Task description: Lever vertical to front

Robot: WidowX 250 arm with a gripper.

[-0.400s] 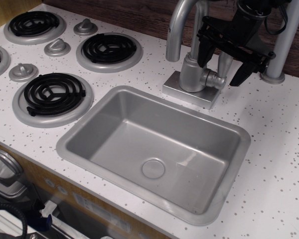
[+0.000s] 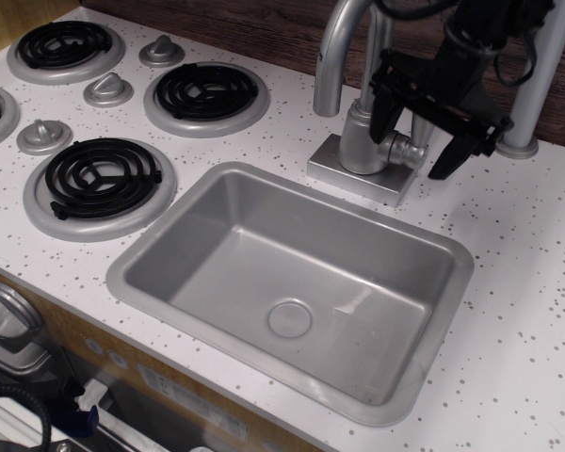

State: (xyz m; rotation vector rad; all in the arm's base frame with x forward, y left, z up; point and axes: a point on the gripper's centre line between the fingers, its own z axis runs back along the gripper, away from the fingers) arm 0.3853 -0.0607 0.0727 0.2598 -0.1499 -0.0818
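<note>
The grey faucet body [image 2: 363, 141] stands on its square base behind the sink. The lever [image 2: 420, 130] is a flat silver paddle rising about upright from a short round stub [image 2: 407, 151] on the faucet's right side. My black gripper [image 2: 412, 151] comes down from the top right and is open. One finger [image 2: 384, 111] is left of the lever and the other finger [image 2: 454, 151] is right of it, so the lever stands between the jaws. I see no contact with the paddle. The paddle's top is hidden behind the gripper.
The tall curved spout [image 2: 334, 52] rises left of the gripper. A grey post [image 2: 527, 113] stands at the right by the wooden back wall. The sink basin [image 2: 292, 282] lies in front. Burners [image 2: 207, 94] and round knobs [image 2: 108, 90] are at the left.
The gripper has shifted slightly down, and its fingers now straddle the lever more closely. The lever has not moved.
</note>
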